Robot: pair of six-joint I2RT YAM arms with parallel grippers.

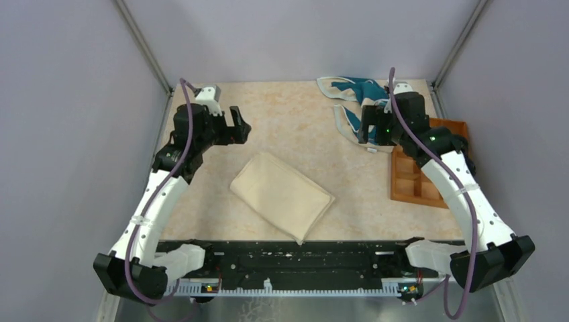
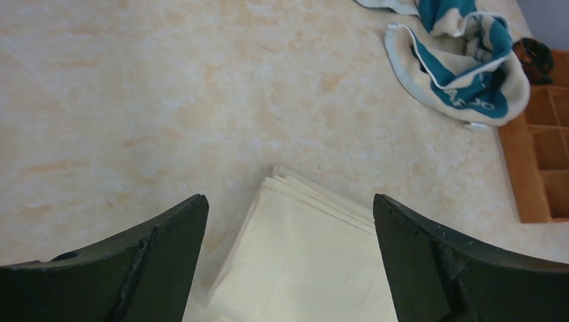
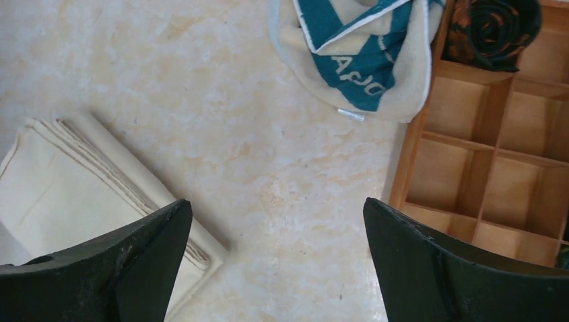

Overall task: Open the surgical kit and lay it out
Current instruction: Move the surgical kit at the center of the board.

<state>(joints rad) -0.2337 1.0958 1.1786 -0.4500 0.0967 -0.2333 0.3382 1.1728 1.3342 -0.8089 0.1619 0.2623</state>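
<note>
Top view: folded beige cloth wrap [image 1: 282, 193] lies centre frame on the desk [image 1: 295, 114], still closed. Left end effector [image 1: 241, 126] upper left, right end effector [image 1: 368, 131] upper right, both released and empty. Left wrist: wrap corner at lower centre. Right wrist: wrap lower left, teal-and-white fabric [image 3: 362, 54] at top, compartment tray [image 3: 404, 168] right.

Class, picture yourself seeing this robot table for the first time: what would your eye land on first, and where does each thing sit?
A folded beige cloth wrap lies askew in the middle of the table, unopened. A crumpled teal-and-white fabric sits at the far edge, beside an orange-brown compartment tray on the right. The left claw and right claw both hover open, holding nothing.
</note>
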